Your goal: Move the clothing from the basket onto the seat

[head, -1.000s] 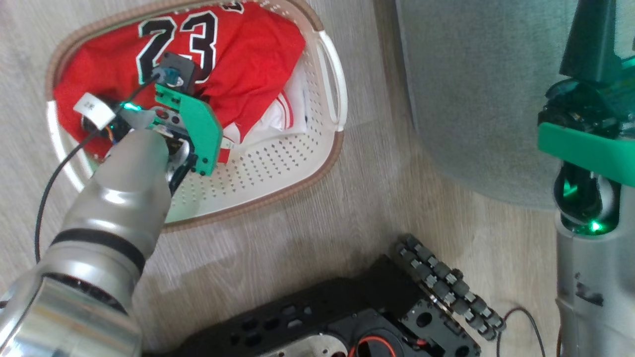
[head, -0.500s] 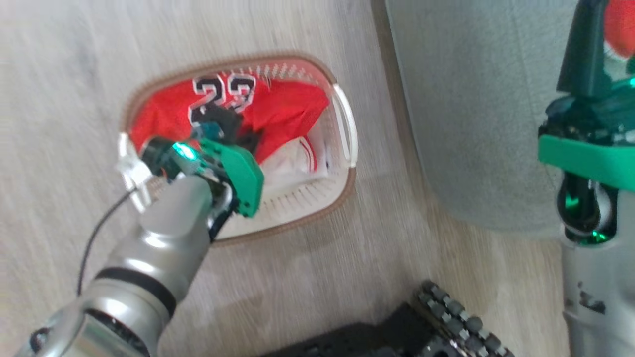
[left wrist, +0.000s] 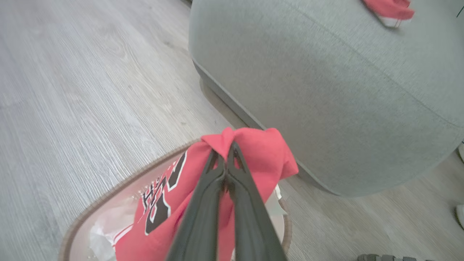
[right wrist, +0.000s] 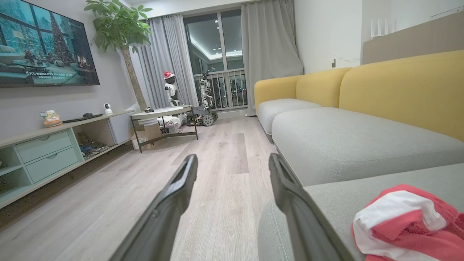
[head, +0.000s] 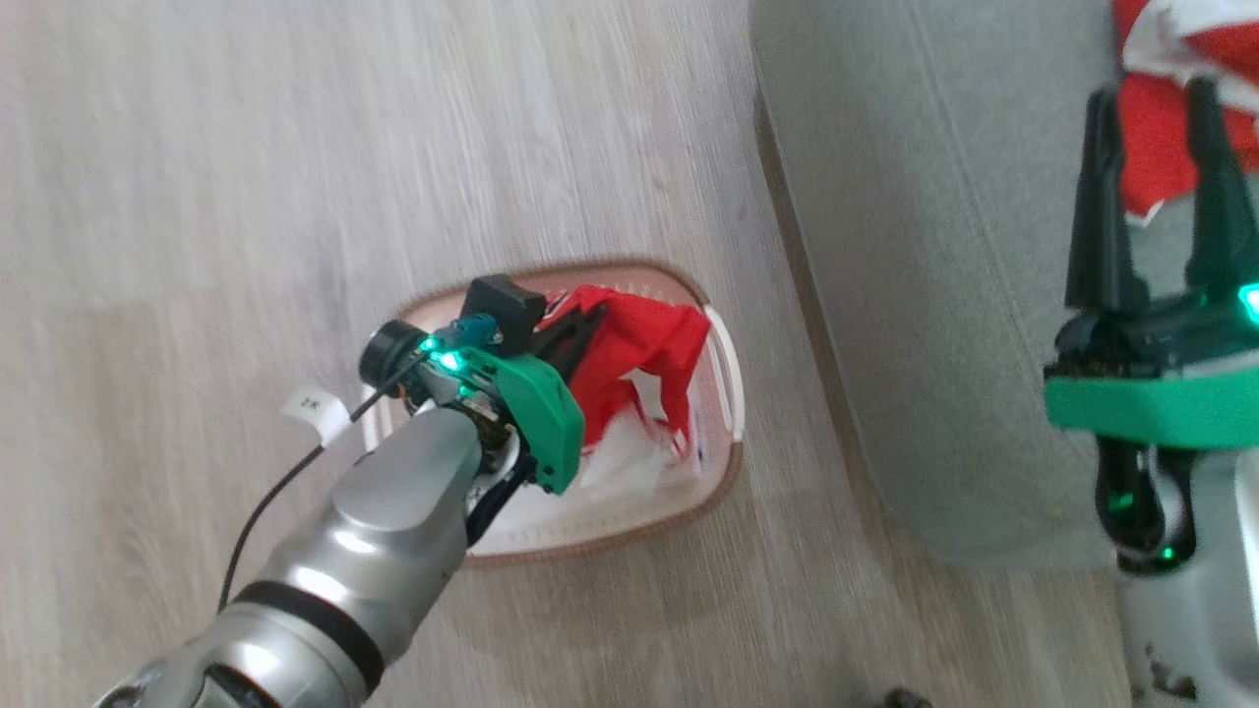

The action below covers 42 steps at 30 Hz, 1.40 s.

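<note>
Clothing (left wrist: 262,154): thin red jersey, light, limp, probably slippery; hold at bunched fold. Left gripper (left wrist: 225,151) pinching it; right gripper (right wrist: 232,158) spread, empty.

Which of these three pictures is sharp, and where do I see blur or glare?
Head view: the floor is streaked with motion blur, and there is bright glare on the left forearm. Left wrist view: the left gripper and the basket rim look soft. Right wrist view: the television is sharp, while the near right gripper is softer.
</note>
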{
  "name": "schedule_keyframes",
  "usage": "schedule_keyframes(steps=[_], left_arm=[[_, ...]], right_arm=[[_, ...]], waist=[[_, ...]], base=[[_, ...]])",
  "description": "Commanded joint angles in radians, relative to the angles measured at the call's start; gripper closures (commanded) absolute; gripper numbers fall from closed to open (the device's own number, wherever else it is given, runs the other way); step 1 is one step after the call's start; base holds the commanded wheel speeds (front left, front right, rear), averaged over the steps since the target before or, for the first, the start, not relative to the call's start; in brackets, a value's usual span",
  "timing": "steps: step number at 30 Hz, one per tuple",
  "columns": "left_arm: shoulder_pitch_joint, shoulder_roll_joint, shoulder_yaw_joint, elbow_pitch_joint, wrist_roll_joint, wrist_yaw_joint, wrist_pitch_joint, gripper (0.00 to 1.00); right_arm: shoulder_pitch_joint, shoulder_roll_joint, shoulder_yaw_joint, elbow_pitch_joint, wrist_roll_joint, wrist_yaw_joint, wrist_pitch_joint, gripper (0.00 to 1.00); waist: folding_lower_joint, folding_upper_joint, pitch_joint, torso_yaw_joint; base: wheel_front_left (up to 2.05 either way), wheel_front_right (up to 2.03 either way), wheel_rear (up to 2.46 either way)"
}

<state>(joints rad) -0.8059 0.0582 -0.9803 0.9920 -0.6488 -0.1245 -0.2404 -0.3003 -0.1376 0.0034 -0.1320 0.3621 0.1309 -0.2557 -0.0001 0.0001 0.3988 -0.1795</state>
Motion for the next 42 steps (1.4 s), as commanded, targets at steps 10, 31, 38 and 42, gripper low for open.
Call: schedule_keyframes(steps=[10,31,38,42], left_arm=[[0.036,0.064,0.069,-0.230,-0.003,0.021,-0.021,1.00],[-0.076,0.187,0.154,-0.708,-0.006,0.154,0.115,1.00],[-0.079,0.203,0.159,-0.794,-0.009,0.183,0.147,1.00],[-0.075,0.200,0.153,-0.808,-0.011,0.188,0.151,1.00]], right_arm=[[0.129,-0.041,0.014,-0.019,0.021,0.000,0.012,0.00],[0.253,-0.051,0.118,-0.012,0.041,0.000,0.044,0.00],[0.249,-0.066,0.187,0.004,0.055,0.000,0.056,0.00],[0.226,-0.091,0.258,0.026,0.067,0.000,0.085,0.00]], waist=[[0.0001,-0.0001,-0.244,0.074],[0.0001,-0.0001,-0.343,0.122],[0.0001,-0.0001,-0.346,0.125],[0.0001,-0.0001,-0.345,0.125]], base=[[0.00,0.00,0.00],[0.00,0.00,0.00],[0.00,0.00,0.00],[0.00,0.00,0.00]])
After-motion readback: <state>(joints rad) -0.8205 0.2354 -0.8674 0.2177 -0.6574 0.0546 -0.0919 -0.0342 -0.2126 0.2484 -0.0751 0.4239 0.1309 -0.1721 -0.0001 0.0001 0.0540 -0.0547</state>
